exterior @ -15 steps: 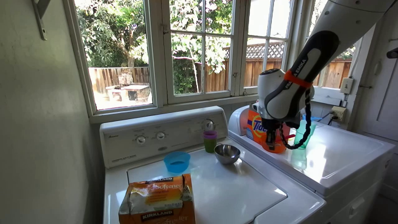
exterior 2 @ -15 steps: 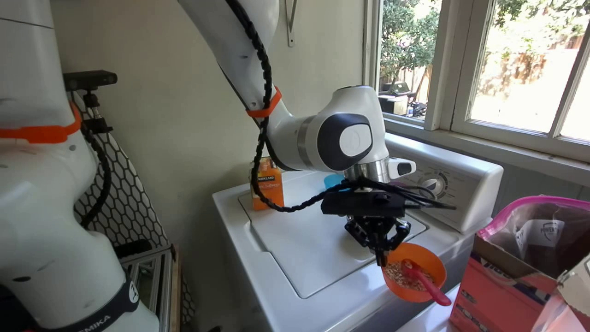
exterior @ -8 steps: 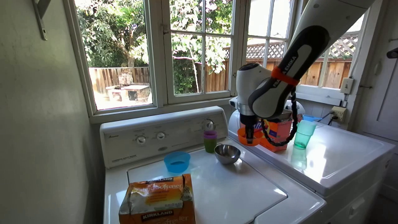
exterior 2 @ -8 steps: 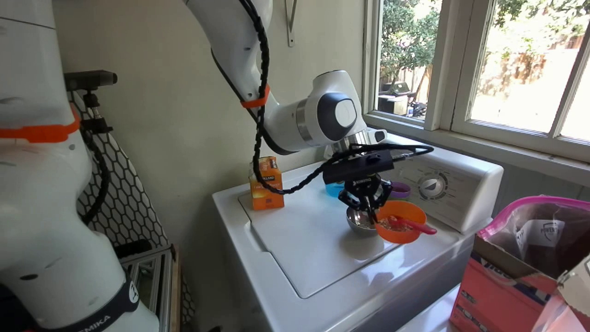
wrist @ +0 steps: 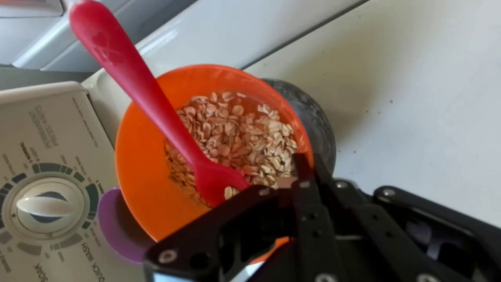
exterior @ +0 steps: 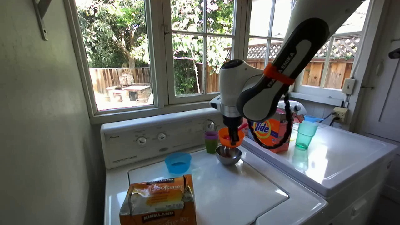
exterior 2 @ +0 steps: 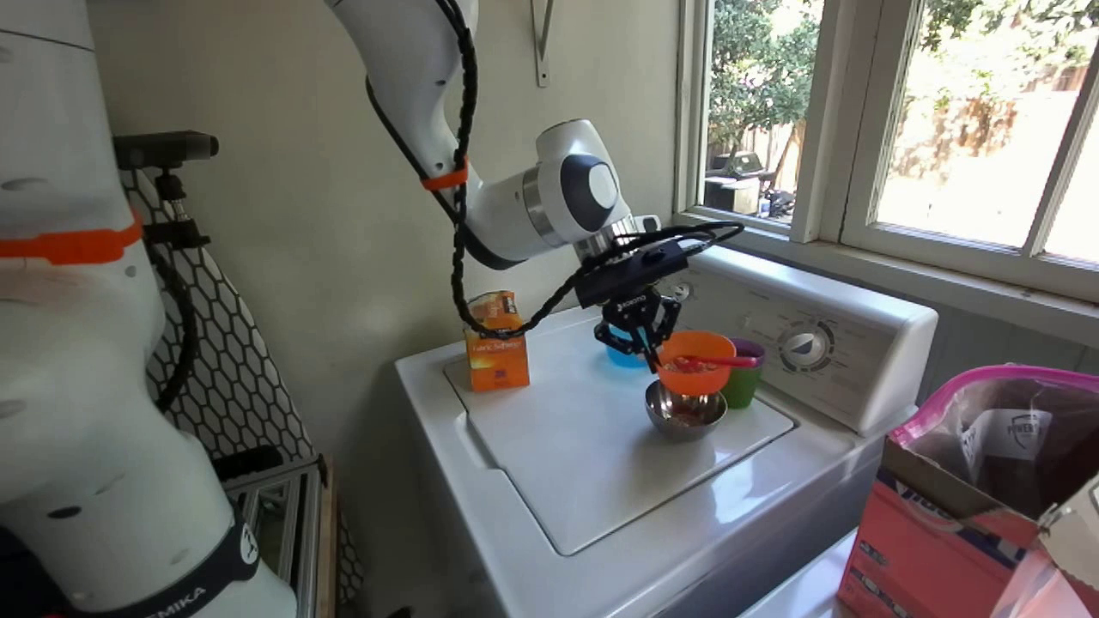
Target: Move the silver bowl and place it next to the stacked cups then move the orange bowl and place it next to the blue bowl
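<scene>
My gripper (exterior: 234, 142) is shut on the near rim of the orange bowl (exterior: 223, 133) and holds it in the air. In the wrist view the fingers (wrist: 307, 158) pinch the rim of the orange bowl (wrist: 143, 168), which holds oats and a red spoon (wrist: 137, 84). The silver bowl (exterior: 228, 158) stands on the washer lid below the orange bowl, partly hidden in the wrist view (wrist: 319, 125). The stacked cups (exterior: 211, 144), green with purple on top, stand beside the silver bowl. The blue bowl (exterior: 178, 164) sits farther left in that exterior view; it also shows behind the gripper (exterior 2: 624, 354).
A Kirkland fabric softener box (exterior: 159, 200) stands on the washer's lid. The control panel (exterior: 175, 134) rises behind the cups and bowls. On the neighbouring machine stand a Tide box (exterior: 265, 132) and a translucent green cup (exterior: 304, 134).
My arm has carried the orange bowl left in an exterior view, from in front of the Tide box to above the silver bowl. The silver bowl, cups and blue bowl have not moved.
</scene>
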Robot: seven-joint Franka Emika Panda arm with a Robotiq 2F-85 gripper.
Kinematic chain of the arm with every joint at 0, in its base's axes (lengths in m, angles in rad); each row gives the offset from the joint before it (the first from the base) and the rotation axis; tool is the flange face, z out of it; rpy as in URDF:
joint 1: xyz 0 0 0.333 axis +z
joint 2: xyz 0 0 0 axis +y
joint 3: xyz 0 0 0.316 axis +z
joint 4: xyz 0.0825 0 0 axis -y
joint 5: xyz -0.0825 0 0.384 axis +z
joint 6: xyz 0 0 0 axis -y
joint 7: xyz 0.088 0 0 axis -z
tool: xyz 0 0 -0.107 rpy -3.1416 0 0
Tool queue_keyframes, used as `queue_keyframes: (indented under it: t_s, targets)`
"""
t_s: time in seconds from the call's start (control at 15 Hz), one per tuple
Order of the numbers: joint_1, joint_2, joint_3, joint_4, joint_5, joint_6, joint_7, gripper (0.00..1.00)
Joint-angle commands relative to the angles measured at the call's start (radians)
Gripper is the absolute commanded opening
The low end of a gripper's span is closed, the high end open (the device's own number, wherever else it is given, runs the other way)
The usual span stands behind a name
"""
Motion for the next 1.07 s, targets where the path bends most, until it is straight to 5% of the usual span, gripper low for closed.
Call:
queue_keyframes:
  t_s: [0.0,0.53,1.0]
  targets:
    - [0.018,-0.059,0.028,-0.032,-0.005,-0.045,0.002,0.01]
    - [0.093,-0.096,0.139,0.003,0.028,-0.096,-0.149,0.01]
    - [0.089,-0.066,0.130,0.019,0.009,-0.087,-0.106,0.01]
